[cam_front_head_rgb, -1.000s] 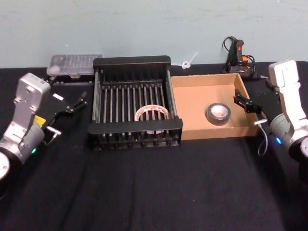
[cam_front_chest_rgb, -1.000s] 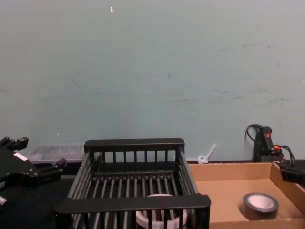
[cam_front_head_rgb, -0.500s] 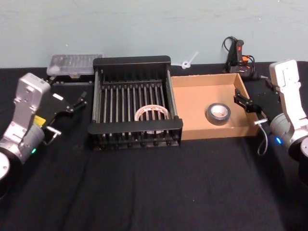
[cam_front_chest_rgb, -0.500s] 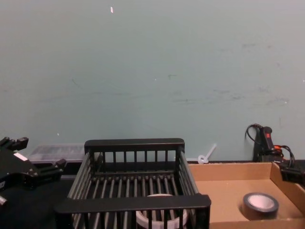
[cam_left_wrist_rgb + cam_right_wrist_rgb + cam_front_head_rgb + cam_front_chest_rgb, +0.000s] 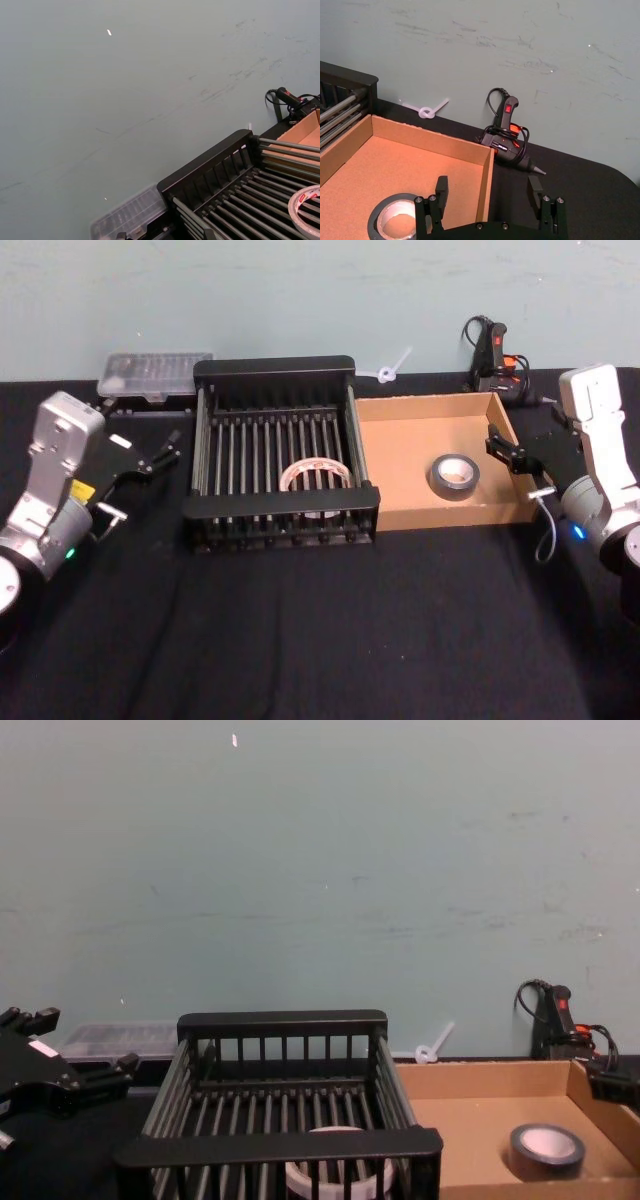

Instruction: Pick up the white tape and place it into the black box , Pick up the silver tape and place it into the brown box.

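White tape (image 5: pixel 316 476) in black box (image 5: pixel 273 369); silver tape (image 5: pixel 454 475) in brown box (image 5: pixel 396 450)

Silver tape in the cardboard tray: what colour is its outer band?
Dark grey silver tape, with a pale core face; clearest in the head view.

white tape (image 5: pixel 338 1172) in black box (image 5: pixel 280 1145) | silver tape (image 5: pixel 546 1149) in brown box (image 5: pixel 480 1082)
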